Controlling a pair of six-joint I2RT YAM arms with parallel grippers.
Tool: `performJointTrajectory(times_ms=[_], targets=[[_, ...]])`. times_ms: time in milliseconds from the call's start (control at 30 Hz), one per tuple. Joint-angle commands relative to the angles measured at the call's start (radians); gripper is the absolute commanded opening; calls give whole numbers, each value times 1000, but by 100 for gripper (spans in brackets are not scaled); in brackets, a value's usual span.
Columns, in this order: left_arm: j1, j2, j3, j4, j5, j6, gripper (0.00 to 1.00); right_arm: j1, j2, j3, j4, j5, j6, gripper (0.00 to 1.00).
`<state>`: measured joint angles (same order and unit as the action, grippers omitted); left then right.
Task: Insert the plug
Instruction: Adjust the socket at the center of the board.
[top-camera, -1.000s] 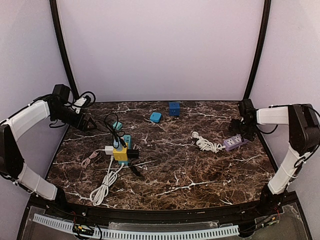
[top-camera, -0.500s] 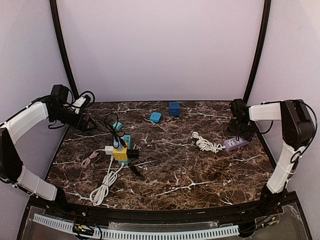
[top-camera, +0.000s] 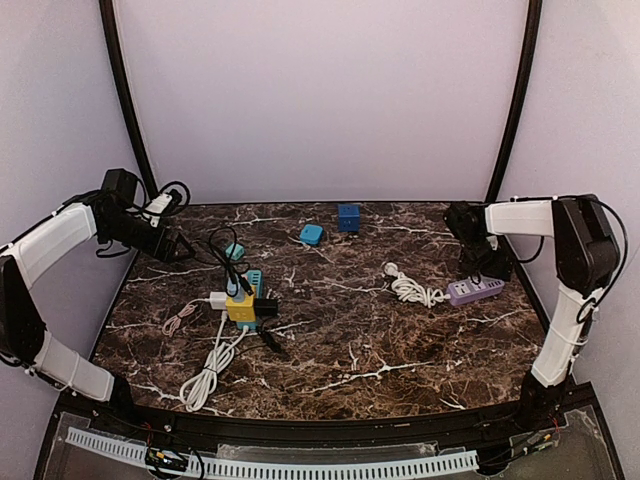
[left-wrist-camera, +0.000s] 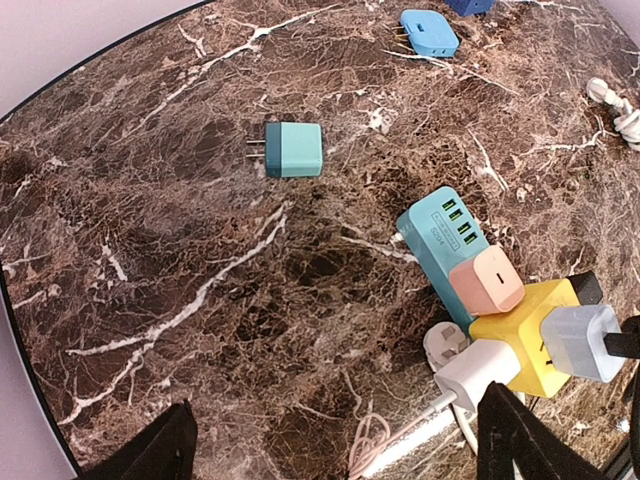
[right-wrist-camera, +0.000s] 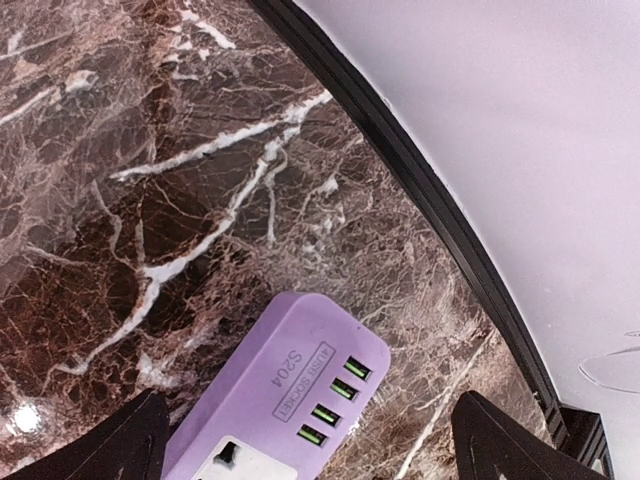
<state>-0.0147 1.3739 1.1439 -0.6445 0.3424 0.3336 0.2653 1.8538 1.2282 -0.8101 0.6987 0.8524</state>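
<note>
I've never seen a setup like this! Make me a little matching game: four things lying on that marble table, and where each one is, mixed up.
Things
1. purple power strip
2. teal adapter
3. pink adapter
4. blue cube

Places
A. sitting on the teal power strip
B. at the back of the table, near the wall
C. lying alone on the marble, prongs bare
D. near the table's right edge

Pairs: 1-D, 2-C, 3-A, 4-B
</note>
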Motion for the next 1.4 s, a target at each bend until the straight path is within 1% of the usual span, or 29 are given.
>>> performJointTrajectory(times_ms=[0,100,200,367,500,533,567,633,700,733,767,833,867,900,967,1033,1100,1167,1267,1367], targets=[[7,8,19,-30,16,11,86,6,-32,-21,-32,40,4,99],[7,9,19,-30,15,14,86,-14,-54,-104,94,-65,-31,99],[7,9,18,-30,21,14,85,-36,-34,-152,179,-151,-43,99],[7,0,13,-32,29,15,85,-49,-31,-212,286,-273,-25,97],[7,-4,11,-33,29,16,85,-50,-60,-244,347,-346,-15,99],[7,-4,12,-33,32,17,85,-49,-64,-247,359,-369,-23,96],[7,-5,13,-34,33,18,85,-46,-64,-247,371,-386,-42,91],[7,-4,13,-35,34,18,85,-28,-55,-228,386,-418,-114,84],[7,-3,14,-34,34,20,84,10,-39,-199,400,-449,-183,74],[7,-3,13,-34,33,19,84,33,-29,-181,418,-488,-227,67],[7,-3,13,-34,34,20,84,59,-19,-167,442,-513,-277,64],[7,-4,11,-35,33,22,84,119,8,-138,485,-635,-398,50],[7,-5,11,-36,33,22,84,149,24,-117,494,-681,-464,45],[7,-5,11,-36,32,23,84,193,44,-93,491,-731,-524,41],[7,-7,11,-39,31,24,84,257,85,-42,462,-819,-659,38],[7,-7,10,-40,31,24,84,324,126,0,412,-895,-810,32],[7,-7,10,-40,31,24,84,396,147,24,365,-948,-927,30],[7,-8,10,-40,31,26,84,457,150,35,329,-943,-1013,31],[7,-9,10,-41,34,25,84,509,137,38,289,-923,-1097,32],[7,-9,10,-43,38,24,84,544,99,16,264,-979,-1212,37]])
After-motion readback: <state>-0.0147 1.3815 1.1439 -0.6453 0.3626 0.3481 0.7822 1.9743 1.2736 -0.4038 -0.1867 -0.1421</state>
